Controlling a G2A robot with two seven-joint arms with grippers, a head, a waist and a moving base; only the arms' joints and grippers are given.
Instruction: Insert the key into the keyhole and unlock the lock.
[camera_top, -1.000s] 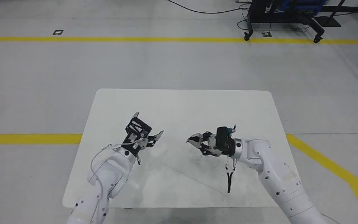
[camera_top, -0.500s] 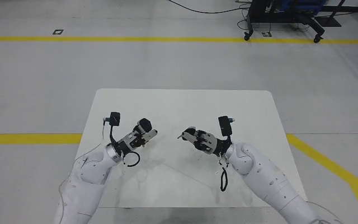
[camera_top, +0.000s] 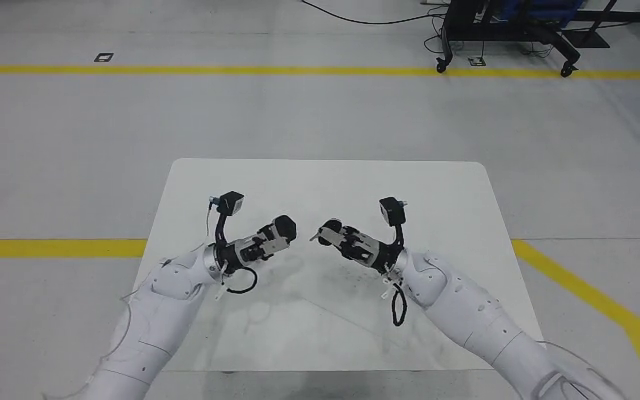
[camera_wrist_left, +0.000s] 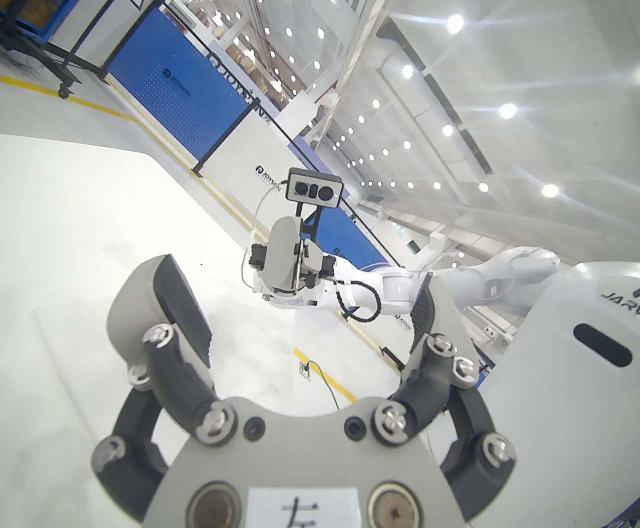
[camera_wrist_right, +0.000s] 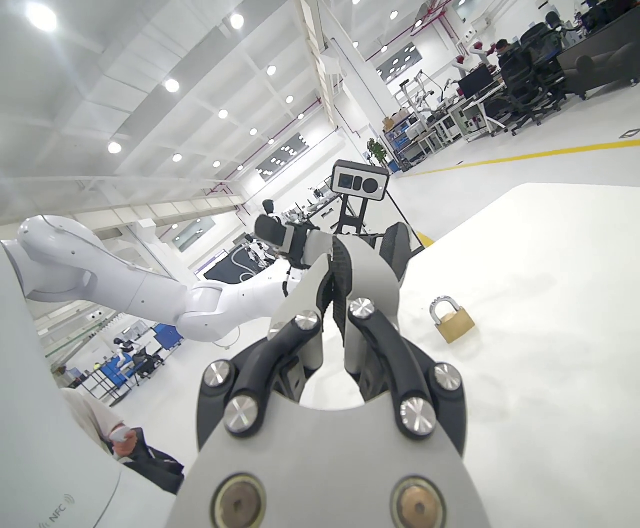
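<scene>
Handover stage as we read it, key already picked up. Left gripper (camera_wrist_left: 298, 292) spread wide above the table (camera_wrist_right: 555, 280) middle. Right gripper (camera_wrist_right: 345, 255) also above the table middle, pads pressed together with the key between them. Padlock (camera_wrist_right: 452, 321) lies flat on the table: brass body, silver shackle, looks latched. Next we need the key passed to the left gripper and the padlock body held steady, keyhole reachable

A white table (camera_top: 330, 185) bears a brass padlock (camera_wrist_right: 452, 321), seemingly shut.
</scene>
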